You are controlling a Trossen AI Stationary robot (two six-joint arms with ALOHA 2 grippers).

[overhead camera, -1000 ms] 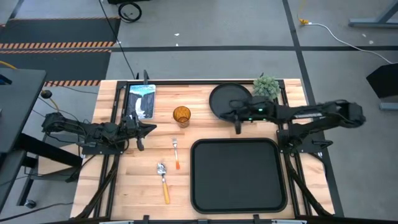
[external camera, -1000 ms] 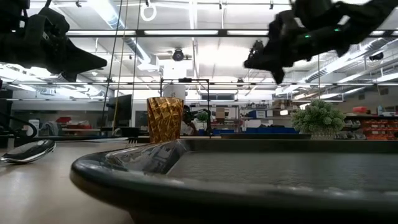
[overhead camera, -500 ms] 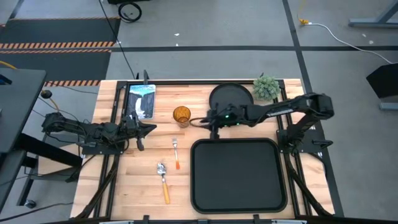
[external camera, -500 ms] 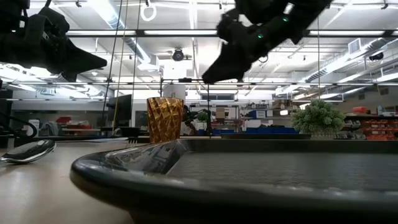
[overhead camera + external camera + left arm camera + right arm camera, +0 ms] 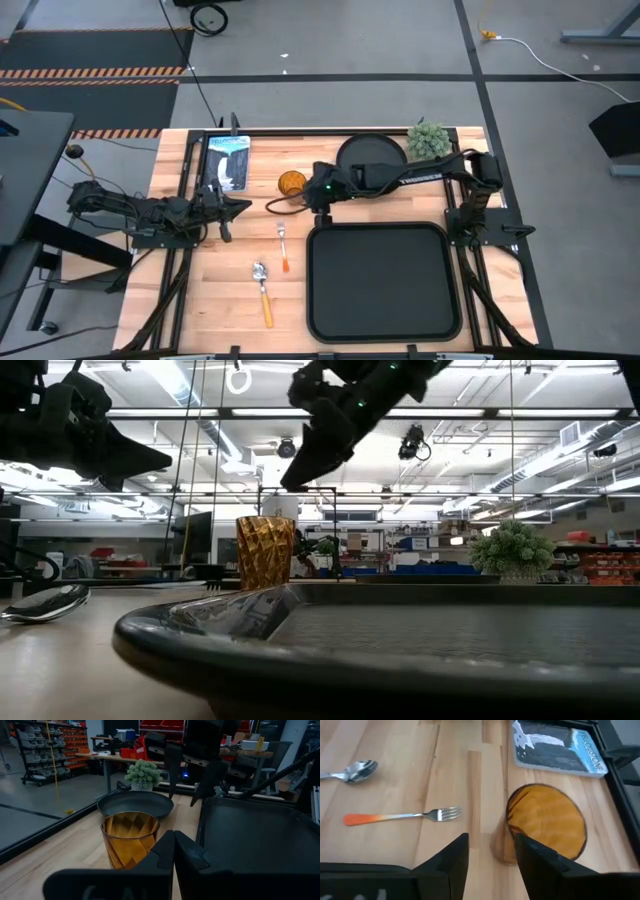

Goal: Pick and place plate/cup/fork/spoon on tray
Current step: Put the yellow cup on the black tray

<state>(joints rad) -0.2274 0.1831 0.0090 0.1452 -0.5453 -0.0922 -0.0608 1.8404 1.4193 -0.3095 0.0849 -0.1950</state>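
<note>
The amber cup (image 5: 291, 183) stands upright on the table, left of the round black plate (image 5: 372, 158). It also shows in the right wrist view (image 5: 547, 820) and the low view (image 5: 265, 550). My right gripper (image 5: 308, 195) is open and empty, hovering above the table just right of the cup (image 5: 491, 840). The fork (image 5: 283, 245) and the spoon (image 5: 262, 290) lie flat left of the black tray (image 5: 380, 330). My left gripper (image 5: 235, 208) is shut and empty at the table's left (image 5: 174, 840).
A book (image 5: 227, 160) lies at the far left, next to the cup. A small potted plant (image 5: 428, 140) stands at the far right, beside the plate. Bare wood lies between the fork and the tray's left rim.
My right gripper has swept from above the plate toward the table's left, across the plate's near side, and now hangs beside the cup. Its fingers stay open. The cup, plate, fork and spoon have not moved.
</note>
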